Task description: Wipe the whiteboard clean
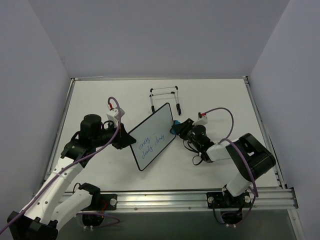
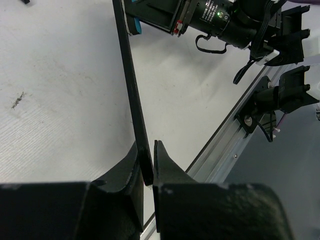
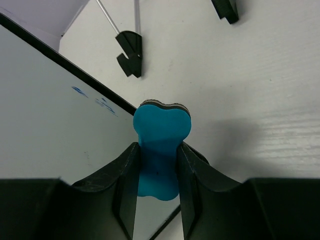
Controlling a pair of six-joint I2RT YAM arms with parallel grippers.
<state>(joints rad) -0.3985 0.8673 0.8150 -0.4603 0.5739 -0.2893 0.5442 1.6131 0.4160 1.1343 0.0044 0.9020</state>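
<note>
Mid-bench, just at 6 o'clock of wire easel (image 1: pixel 164 92): board (image 1: pixel 152 136), face tilted up toward top camera. Long axis from 7 o'clock to 1 o'clock. Blue handwriting in two lines across lower half; upper half looks blank.

Left pincer (image 2: pixel 146 150): clenched on board's black frame, near corner at 9 o'clock. Wrist view shows board edge-on between both fingers. Cannot tell whether far edge rests on bench (image 1: pixel 215 95).

Right pincer (image 3: pixel 157 150): clenched on blue eraser (image 3: pixel 161 125), waist of block between fingers, felt end pointing forward. Eraser tip right at board's 3 o'clock edge, near lower corner; contact with white face not clear from wrist view.

Key relation: board lies at 9 o'clock of right pincer; ink lies at roughly 8 o'clock of eraser, down along long axis. Right arm nearer to writing side, left arm busy as holder.

Poses: left arm stretched forward from 7 o'clock base, forearm high, wrist rolled. Right arm folded at elbow, forearm reaching toward 10 o'clock, wrist low over bench.

Judgement: wiping not yet begun on ink; next stroke likely needs eraser brought onto face, then swept toward 7 o'clock.
</note>
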